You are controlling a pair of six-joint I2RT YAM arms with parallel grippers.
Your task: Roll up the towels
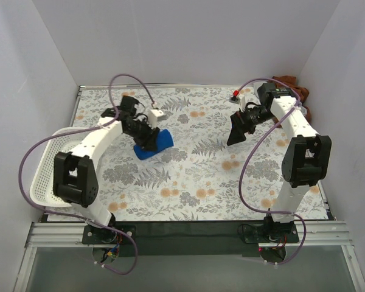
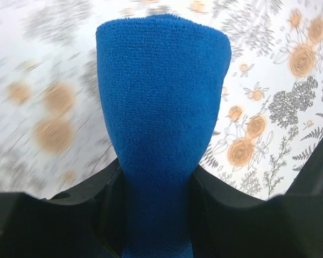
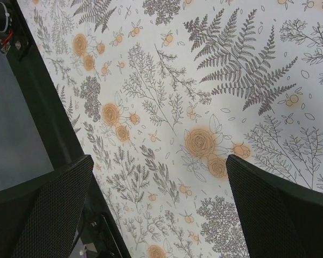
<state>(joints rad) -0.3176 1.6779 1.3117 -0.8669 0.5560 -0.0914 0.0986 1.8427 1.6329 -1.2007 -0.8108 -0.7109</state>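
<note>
A rolled blue towel (image 1: 154, 146) is held in the air left of the middle of the floral tablecloth. My left gripper (image 1: 145, 137) is shut on it; in the left wrist view the blue towel (image 2: 161, 102) sticks out forward from between the two black fingers (image 2: 83, 207), pinched around its middle. My right gripper (image 1: 238, 132) is open and empty above the cloth at the right; the right wrist view shows its fingers (image 3: 43, 215) wide apart with only the floral cloth between them. A brown towel (image 1: 295, 91) lies bunched at the back right corner.
A white mesh basket (image 1: 41, 170) stands at the left edge of the table. White walls close the back and both sides. A dark bar (image 1: 188, 228) runs along the near edge by the arm bases.
</note>
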